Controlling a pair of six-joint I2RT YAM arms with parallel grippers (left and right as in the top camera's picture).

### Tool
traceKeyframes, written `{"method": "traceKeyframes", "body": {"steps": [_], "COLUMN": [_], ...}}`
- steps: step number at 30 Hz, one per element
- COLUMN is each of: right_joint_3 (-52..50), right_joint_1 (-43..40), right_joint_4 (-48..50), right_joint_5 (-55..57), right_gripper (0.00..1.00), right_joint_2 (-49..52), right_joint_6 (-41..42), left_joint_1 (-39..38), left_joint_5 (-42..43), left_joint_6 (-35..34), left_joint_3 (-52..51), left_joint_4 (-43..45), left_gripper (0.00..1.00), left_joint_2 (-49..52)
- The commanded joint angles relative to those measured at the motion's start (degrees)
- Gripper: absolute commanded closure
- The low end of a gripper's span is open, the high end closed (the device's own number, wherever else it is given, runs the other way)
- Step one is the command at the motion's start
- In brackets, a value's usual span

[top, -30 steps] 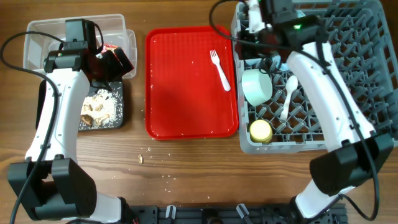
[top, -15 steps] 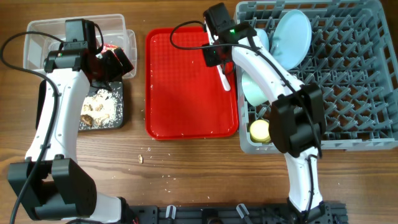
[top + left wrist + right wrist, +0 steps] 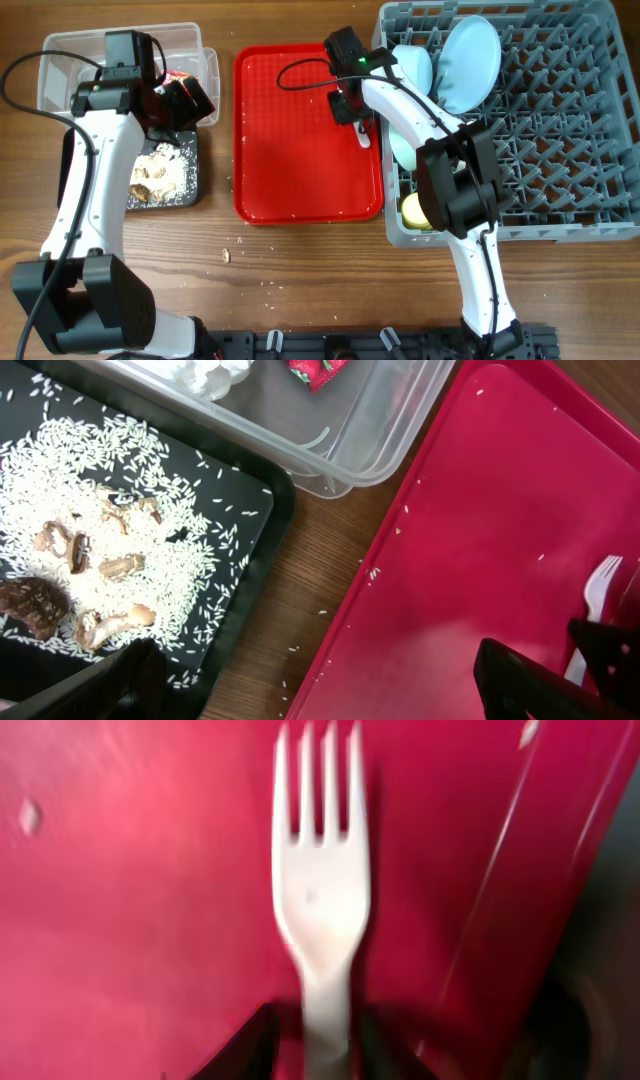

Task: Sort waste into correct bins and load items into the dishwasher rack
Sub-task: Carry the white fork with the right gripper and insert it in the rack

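The wooden table (image 3: 300, 260) carries a red tray (image 3: 290, 150) with only the fork (image 3: 320, 910) left on it. The right end effector (image 3: 350, 105) has swung off the rack (image 3: 560, 150) and come down over the fork's handle. Its fingers flank the handle closely, but the blur hides whether they are clamped yet. The left end effector (image 3: 320, 680) stays spread wide and empty beside the black tray (image 3: 283, 510). I'd guess the fork goes to the rack next.
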Motion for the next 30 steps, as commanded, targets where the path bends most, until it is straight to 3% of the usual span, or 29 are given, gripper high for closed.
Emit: {"method": "traceKeyframes", "body": {"steps": [1, 6, 12, 16, 22, 30], "right_joint_3": [-0.1, 0.0, 0.0, 0.0, -2.7, -21.7], "right_joint_1": [-0.2, 0.1, 0.1, -2.2, -11.4, -18.4], "right_joint_4": [-3.4, -6.4, -9.0, -16.1, -28.3, -22.8], "right_joint_5": [-2.3, -5.0, -4.0, 6.5, 8.3, 7.9], "right_gripper": [0.96, 0.96, 0.96, 0.96, 0.96, 0.96], "right_joint_2": [1.5, -2.8, -24.8, -36.0, -38.8, -38.8], "right_joint_6": [-1.0, -1.1, -2.5, 2.3, 6.9, 11.1], "left_joint_1": [0.3, 0.3, 0.3, 0.3, 0.3, 0.3], "left_joint_5": [-0.3, -0.3, -0.3, -0.3, -0.3, -0.3], "left_joint_6": [0.0, 0.0, 0.0, 0.0, 0.0, 0.0], "left_joint_3": [0.3, 0.3, 0.3, 0.3, 0.3, 0.3], "left_joint_4": [0.0, 0.0, 0.0, 0.0, 0.0, 0.0], "left_gripper": [0.00, 0.00, 0.00, 0.00, 0.00, 0.00], "left_joint_2": [0.0, 0.0, 0.0, 0.0, 0.0, 0.0]}}
